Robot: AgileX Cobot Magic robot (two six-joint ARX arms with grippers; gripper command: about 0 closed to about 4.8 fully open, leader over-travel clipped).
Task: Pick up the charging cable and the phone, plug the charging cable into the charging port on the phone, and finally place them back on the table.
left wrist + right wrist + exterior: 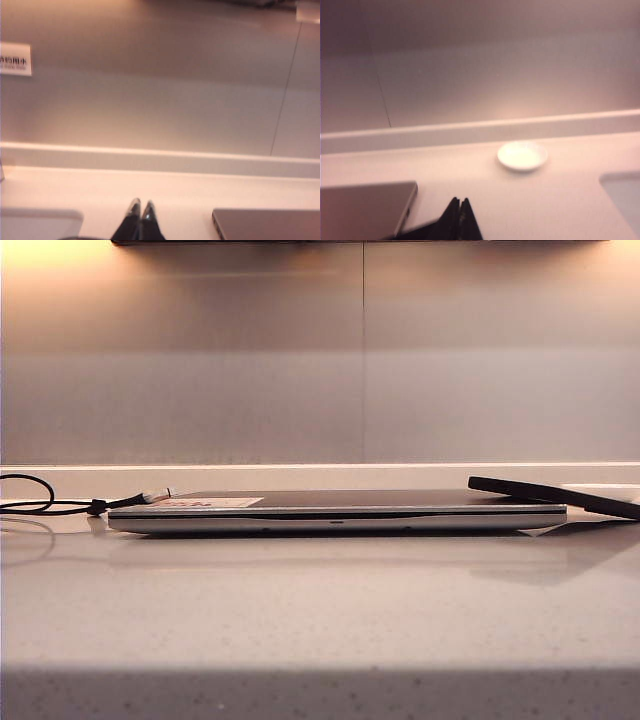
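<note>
Charging cable (60, 506): black cord looped near counter's (320, 620) left edge, silvery plug tip resting on laptop's (340, 512) left corner. Phone (555, 494): black slab tilted, one end propped on laptop's right corner. Left pincer (141, 209) closed, empty, above counter just beside laptop. Right pincer (459, 202) closed, empty, near laptop corner; white dish (522, 155) beyond, toward back edge.

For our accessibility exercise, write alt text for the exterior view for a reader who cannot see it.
A closed silver laptop lies flat on a pale speckled table. The black charging cable rests at its left end, and the black phone leans tilted over its right end. Neither arm shows here.
</note>
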